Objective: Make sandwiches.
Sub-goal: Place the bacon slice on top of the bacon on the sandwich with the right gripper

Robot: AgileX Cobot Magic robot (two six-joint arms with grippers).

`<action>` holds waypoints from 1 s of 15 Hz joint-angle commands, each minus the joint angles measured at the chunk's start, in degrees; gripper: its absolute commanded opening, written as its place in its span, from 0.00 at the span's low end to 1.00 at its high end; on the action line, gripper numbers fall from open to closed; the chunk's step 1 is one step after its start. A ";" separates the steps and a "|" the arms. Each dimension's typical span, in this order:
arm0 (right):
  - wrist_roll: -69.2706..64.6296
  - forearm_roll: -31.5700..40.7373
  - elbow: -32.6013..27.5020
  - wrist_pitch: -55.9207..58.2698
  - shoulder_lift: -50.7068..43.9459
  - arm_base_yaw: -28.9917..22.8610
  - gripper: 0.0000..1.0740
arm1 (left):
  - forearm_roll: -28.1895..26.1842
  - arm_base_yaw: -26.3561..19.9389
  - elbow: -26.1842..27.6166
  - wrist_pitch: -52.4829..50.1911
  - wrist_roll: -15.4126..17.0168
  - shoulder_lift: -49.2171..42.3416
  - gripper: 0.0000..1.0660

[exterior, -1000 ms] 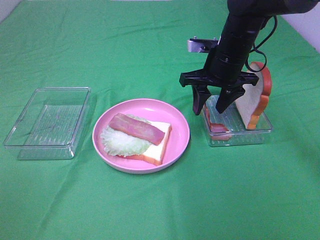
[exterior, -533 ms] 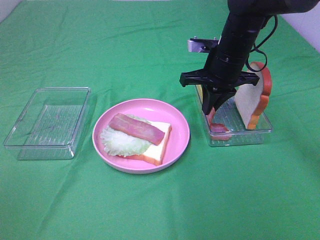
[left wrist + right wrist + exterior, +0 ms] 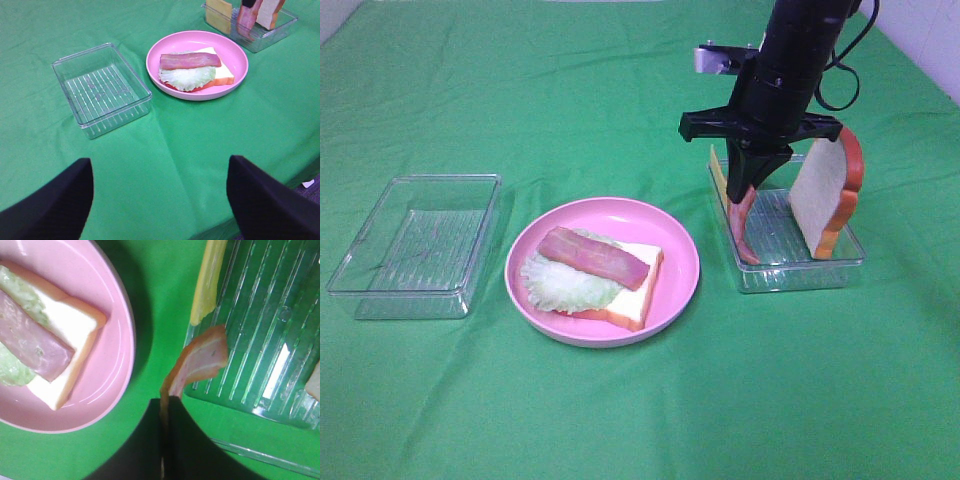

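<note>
On the pink plate (image 3: 682, 268) lies the partly built sandwich (image 3: 595, 262): a white bread slice, green lettuce and one bacon strip on top. My right gripper (image 3: 752, 185) is above the clear tray (image 3: 800, 272), shut on a second bacon strip (image 3: 742, 225) that hangs down with its lower end near the tray floor. The right wrist view shows this bacon strip (image 3: 200, 360) pinched between the shut fingers, beside the cheese square (image 3: 210, 280). A bread slice (image 3: 830, 195) leans upright in the tray. My left gripper (image 3: 160, 200) is open and holds nothing, far from the plate (image 3: 235, 65).
An empty clear container (image 3: 415, 245) stands left of the plate on the green cloth. The cheese square (image 3: 718, 170) leans on the tray's left wall. In the left wrist view the table's edge shows near the right-hand finger (image 3: 270, 200).
The right gripper's jaws closed on the bacon strip in the tray and rose, lifting the strip so it hangs. The left arm and the plate stayed put.
</note>
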State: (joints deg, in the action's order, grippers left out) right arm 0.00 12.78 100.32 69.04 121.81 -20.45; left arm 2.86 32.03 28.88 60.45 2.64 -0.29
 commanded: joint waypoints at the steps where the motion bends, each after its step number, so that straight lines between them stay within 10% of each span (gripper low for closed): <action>1: 0.00 0.23 0.40 4.81 -3.67 0.00 0.00 | 0.06 0.11 -0.34 -0.63 -0.11 -1.20 0.67; 8: 0.63 9.00 -1.49 4.76 -18.68 -1.55 0.00 | 0.06 0.11 -0.34 -0.63 -0.11 -1.20 0.67; 15: 11.23 26.70 -1.49 -1.03 -10.20 -10.71 0.00 | 0.06 0.11 -0.34 -0.63 -0.11 -1.20 0.67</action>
State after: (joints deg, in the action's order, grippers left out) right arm 9.28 36.38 99.18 69.33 110.47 -29.97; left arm 2.86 32.03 28.88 60.45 2.64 -0.29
